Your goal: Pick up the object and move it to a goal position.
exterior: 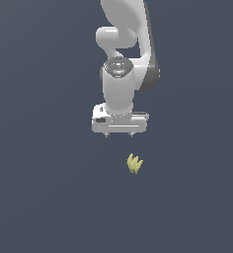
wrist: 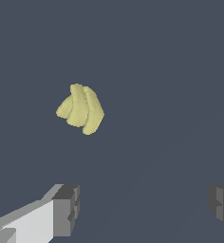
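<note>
Banana bunch (exterior: 134, 163): pale yellow all over, no markings; in wrist view (wrist: 80, 109) same yellow w/ slightly darker olive shading in the creases btwn lobes.

Arm (exterior: 122, 54): glossy white shell, w/ a dark grey band down the side on the exterior view's right. Grey-silver cap at the wrist joint, tiny green dot on its rim.

Gripper (exterior: 119, 134): white body, small dark marks on its face; finger tips dark grey. Wrist view: fingers (wrist: 65, 209) mid-to-dark grey, one on a white-light grey base.

Floor (exterior: 39, 188): flat dark slate blue-grey, plain, no pattern; faint lighter streak in wrist view.
</note>
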Tool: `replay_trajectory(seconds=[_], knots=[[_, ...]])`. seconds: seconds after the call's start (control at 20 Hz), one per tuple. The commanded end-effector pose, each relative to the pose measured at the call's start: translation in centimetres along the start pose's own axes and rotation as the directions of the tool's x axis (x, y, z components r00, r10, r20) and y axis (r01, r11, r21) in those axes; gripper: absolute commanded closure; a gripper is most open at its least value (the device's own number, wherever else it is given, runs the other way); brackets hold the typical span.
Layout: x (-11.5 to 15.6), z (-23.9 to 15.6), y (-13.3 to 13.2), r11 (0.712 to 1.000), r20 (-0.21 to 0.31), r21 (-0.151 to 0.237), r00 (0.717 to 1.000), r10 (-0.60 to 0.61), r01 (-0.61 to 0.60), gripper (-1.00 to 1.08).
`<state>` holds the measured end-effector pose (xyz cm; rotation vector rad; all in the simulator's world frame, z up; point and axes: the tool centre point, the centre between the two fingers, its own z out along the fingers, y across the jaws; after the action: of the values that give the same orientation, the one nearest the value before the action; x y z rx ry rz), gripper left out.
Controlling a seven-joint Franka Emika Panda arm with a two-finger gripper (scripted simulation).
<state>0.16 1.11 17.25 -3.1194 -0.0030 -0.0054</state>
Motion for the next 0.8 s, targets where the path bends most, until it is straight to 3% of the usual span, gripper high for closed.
replay_trajectory(seconds=[0.0,0.4,0.75], knots=[[0.00,0.00,0.00,1.000,0.000,0.000,1.000,0.000,0.000,-0.92],[0.49,-0.12,0.17,0.999,-0.003,-0.027,0.999,-0.040,0.040,-0.92],[0.64,0.02,0.05,0.999,-0.003,-0.026,1.000,-0.028,0.028,-0.92]])
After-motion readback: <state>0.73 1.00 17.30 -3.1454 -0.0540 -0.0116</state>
